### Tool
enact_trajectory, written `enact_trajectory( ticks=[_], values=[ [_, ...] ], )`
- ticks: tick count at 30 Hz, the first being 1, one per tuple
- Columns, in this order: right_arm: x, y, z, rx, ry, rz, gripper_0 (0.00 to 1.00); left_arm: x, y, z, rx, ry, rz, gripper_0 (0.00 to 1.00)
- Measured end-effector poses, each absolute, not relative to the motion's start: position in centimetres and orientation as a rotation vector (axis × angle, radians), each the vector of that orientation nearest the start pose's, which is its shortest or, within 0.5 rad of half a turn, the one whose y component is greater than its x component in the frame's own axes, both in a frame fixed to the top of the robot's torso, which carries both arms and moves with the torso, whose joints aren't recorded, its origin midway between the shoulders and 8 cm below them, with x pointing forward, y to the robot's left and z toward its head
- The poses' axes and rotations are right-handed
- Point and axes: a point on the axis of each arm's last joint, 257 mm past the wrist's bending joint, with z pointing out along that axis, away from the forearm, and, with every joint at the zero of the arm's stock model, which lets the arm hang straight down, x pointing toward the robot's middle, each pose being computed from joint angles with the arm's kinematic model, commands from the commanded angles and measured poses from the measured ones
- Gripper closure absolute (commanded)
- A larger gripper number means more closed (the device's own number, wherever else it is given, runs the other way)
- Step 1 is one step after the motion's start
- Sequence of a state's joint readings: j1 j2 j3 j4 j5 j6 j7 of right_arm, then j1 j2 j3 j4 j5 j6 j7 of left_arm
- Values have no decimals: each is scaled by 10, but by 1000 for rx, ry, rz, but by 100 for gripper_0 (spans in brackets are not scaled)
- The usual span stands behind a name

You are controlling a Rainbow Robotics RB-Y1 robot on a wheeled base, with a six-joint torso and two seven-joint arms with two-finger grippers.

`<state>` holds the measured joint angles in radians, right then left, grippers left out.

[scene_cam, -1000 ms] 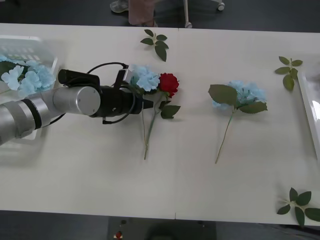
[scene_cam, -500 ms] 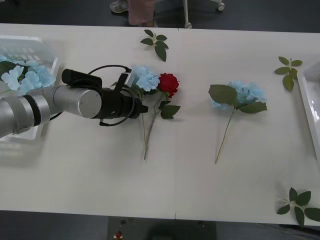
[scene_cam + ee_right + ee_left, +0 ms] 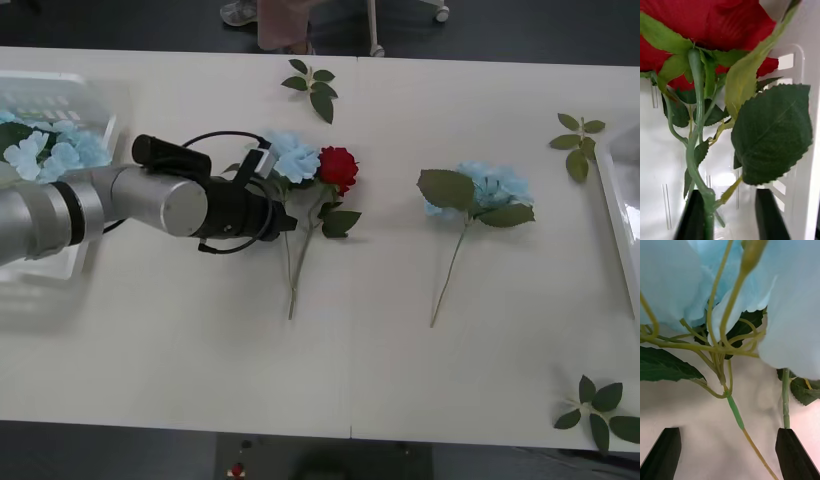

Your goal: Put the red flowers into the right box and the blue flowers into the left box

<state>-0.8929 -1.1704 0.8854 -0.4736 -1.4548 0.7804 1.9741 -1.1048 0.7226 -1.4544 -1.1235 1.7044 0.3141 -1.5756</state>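
Left pincer (image 3: pixel 283 215), fingers spread wide with nothing in them, sits right at the blue flower (image 3: pixel 291 156) beside the rose (image 3: pixel 338 166) mid-counter (image 3: pixel 350 370). Flower head lies just past the pincer, its stem running back toward the counter's near edge, between the fingers in the wrist view. Right pincer (image 3: pixel 729 213) is over by the right box (image 3: pixel 622 215), opening around another rose's stem (image 3: pixel 696 150).

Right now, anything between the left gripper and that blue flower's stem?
Nothing visible. The left gripper is open, straddling the blue flower stem on the table. The red flower lies right beside it, its stem near one finger.
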Motion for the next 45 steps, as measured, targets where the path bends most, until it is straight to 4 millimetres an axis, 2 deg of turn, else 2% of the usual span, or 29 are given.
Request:
enact_trajectory(
  ticks=[6,9,12,14,16,19,23,26,27,28,29,30,33,36,40,45],
  values=[
    [499,-671,-213,103,2582,-441,3,571,84,-304,589,2338,-486,27],
    [496,-660,-214,105,2623,-398,3,571,84,-304,559,2360,-490,27],
    [500,-651,-207,96,2635,-371,4,570,84,-305,566,2365,-485,27],
    [499,-638,-202,89,2673,-320,4,571,82,-305,567,2365,-483,27],
    [498,-617,-191,72,2710,-234,4,573,80,-307,557,2367,-482,27],
    [506,-583,-163,-11,2711,-117,3,578,74,-309,529,2372,-490,27],
    [509,-514,-127,-155,2685,128,4,586,68,-310,521,2368,-475,27],
    [502,-468,-111,-204,2669,332,3,590,65,-308,520,2363,-468,27],
    [498,-454,-108,-200,2675,402,3,591,65,-307,520,2361,-467,33],
    [495,-443,-106,-188,2679,457,4,592,64,-306,521,2358,-467,58],
    [494,-431,-104,-166,2680,512,4,592,65,-306,519,2357,-465,72],
    [495,-419,-101,-141,2678,558,3,594,67,-306,515,2357,-460,98],
    [497,-385,-97,-114,2670,650,3,597,72,-306,507,2358,-446,100],
    [501,-352,-102,-146,2646,692,3,600,80,-307,507,2357,-427,100],
    [500,-322,-129,-105,2666,707,3,600,90,-305,513,2352,-413,100],
    [498,-304,-168,-23,2688,691,3,571,81,-316,557,2380,-472,100]
  ],
)
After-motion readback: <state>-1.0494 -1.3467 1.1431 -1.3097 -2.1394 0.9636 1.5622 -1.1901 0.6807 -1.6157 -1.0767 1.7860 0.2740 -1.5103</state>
